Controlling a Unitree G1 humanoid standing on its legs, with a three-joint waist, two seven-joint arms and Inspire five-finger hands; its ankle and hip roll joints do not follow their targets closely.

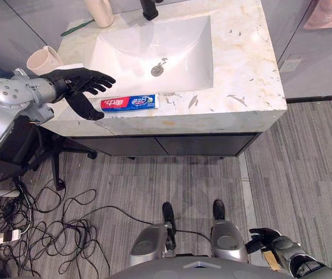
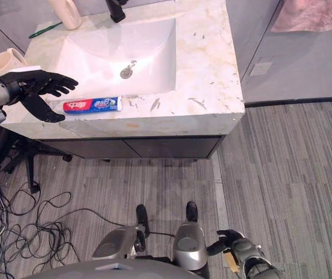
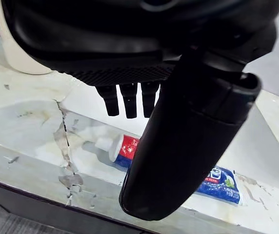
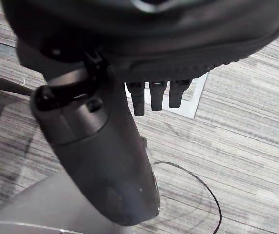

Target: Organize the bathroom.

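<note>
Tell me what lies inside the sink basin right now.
Inside the sink there is just the metal drain. The dark faucet stands on its far rim.

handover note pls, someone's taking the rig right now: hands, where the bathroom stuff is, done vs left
Left hand: open, raised at the cap end of the toothpaste tube, not gripping it.
Right hand: low by the floor, holds nothing.
Tube lies flat on the countertop front edge, before the sink.
Cup stands at the counter's left edge; green toothbrush lies at the back left, beside a cream bottle.
Done: nothing visibly put away.
Left: tube, toothbrush.
</note>
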